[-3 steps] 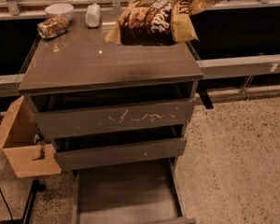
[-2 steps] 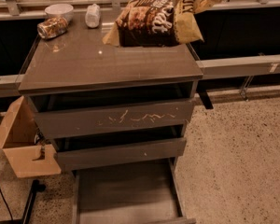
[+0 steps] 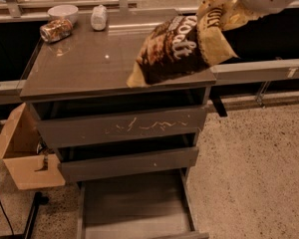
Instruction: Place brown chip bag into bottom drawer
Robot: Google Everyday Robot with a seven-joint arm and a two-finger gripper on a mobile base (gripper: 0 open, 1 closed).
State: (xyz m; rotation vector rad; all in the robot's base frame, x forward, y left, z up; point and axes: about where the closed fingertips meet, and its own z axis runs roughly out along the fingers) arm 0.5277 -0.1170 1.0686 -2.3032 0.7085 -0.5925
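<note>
The brown chip bag [image 3: 177,49] hangs tilted in the air over the front right corner of the cabinet top [image 3: 84,63]. Its lower pale yellow end hangs above the top near the front edge, and its upper yellow end is raised to the right. My gripper [image 3: 239,0], on the pale grey arm at the top right, is shut on that upper end; its fingers are mostly hidden by the bag. The bottom drawer [image 3: 134,205] stands pulled open at the foot of the cabinet, its flat floor bare.
A crushed can [image 3: 56,30], a white bowl [image 3: 63,12] and a white wrapped bundle [image 3: 98,17] sit at the back left of the top. The scratched drawer front [image 3: 124,126] and the plain one [image 3: 129,163] are above the open drawer. A cardboard box [image 3: 25,156] stands left.
The bag has moved with my gripper from the back right of the top toward its front right corner, and it now hangs tilted. The cabinet looks the same in view.
</note>
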